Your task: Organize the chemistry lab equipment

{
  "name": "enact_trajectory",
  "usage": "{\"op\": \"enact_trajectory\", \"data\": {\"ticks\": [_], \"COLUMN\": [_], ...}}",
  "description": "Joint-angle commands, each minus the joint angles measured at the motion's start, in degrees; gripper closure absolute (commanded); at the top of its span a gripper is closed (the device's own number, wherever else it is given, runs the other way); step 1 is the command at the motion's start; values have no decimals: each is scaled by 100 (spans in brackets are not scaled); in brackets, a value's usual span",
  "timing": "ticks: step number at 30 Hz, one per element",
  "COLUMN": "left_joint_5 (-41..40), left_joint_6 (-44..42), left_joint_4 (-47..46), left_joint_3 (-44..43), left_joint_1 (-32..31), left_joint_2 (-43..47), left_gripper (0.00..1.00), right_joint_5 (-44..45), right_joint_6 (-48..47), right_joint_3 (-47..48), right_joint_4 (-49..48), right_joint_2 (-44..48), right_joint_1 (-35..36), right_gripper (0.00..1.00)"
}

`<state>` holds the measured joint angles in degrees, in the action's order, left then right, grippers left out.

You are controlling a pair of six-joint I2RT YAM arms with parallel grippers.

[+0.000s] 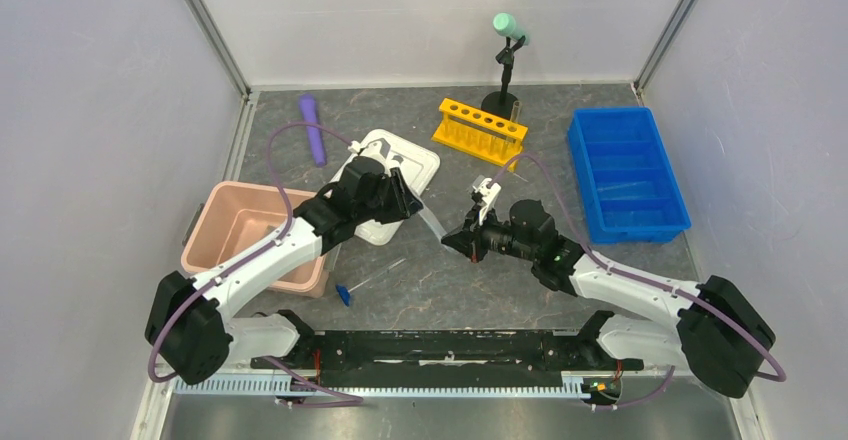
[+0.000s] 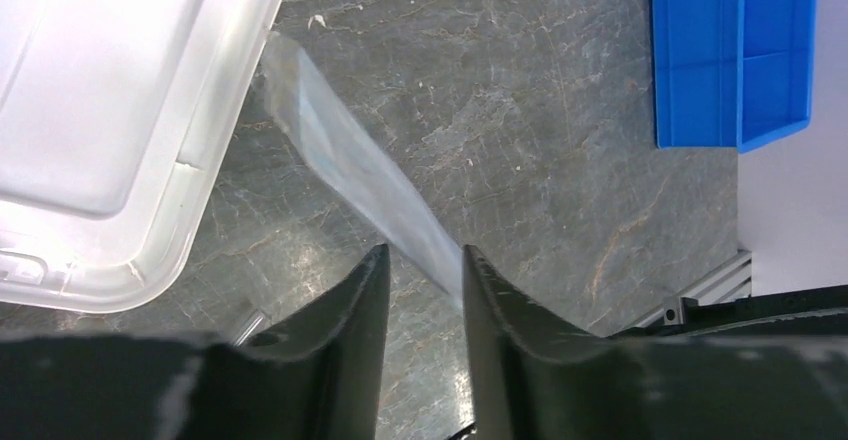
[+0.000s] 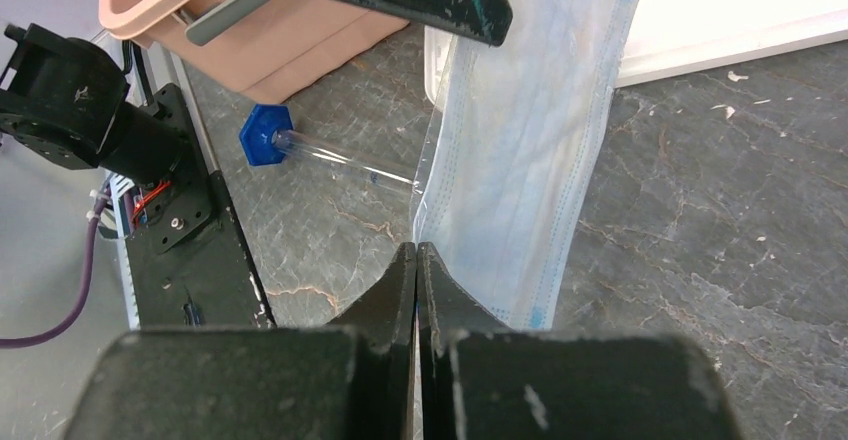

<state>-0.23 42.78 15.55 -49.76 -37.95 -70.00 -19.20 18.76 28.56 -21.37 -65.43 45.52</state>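
Two arms on face mask (image 3: 520,140): one end pinched in shut right jaws, other end between half-open left jaws, long axis spanning both.

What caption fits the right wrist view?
Right gripper shut on the face mask, blue-capped tube lying behind.
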Motion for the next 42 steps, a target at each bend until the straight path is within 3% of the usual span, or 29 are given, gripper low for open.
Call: {"op": "enact_trajectory", "data": {"ticks": [1, 5, 10, 15, 20, 21, 32, 37, 42], "left_joint_5": [89, 99, 49, -403, -950, -1083, -3606, -5062, -5926], "left_joint_6": [107, 42, -130, -268, -569, -635, -1294, -1284, -1099], "left_joint_4": [-296, -239, 19, 334, 730, 857, 2232, 3134, 3525], "left_joint_3": [-43, -85, -219, -418, -709, -779, -1387, -1657, -1398], "left_joint_1": [16, 16, 16, 24, 25, 25, 34, 46, 68], "left_joint_2": [52, 129, 245, 480, 845, 918, 2090, 2342, 2643], "left_gripper": [69, 97, 98, 98, 98, 98, 98, 98, 98], "right_joint_5": [79, 29, 63, 128, 358, 375, 661, 564, 468], "right_joint_6": [27, -20, -77, -48, -76, -93, -119, -203, -182], "right_joint_3": [-96, -52, -61, -60, -87, -95, 9, 215, 273], "right_joint_4": [-353, -276, -269, -217, -38, -10, 281, 428, 349], "right_joint_2": [-54, -163, -171, -74, 137, 171, 66, -298, -630], "right_joint_1": [73, 75, 77, 72, 75, 77, 72, 73, 71], "right_gripper": [100, 94, 84, 53, 6, 2, 2, 2, 2]}}
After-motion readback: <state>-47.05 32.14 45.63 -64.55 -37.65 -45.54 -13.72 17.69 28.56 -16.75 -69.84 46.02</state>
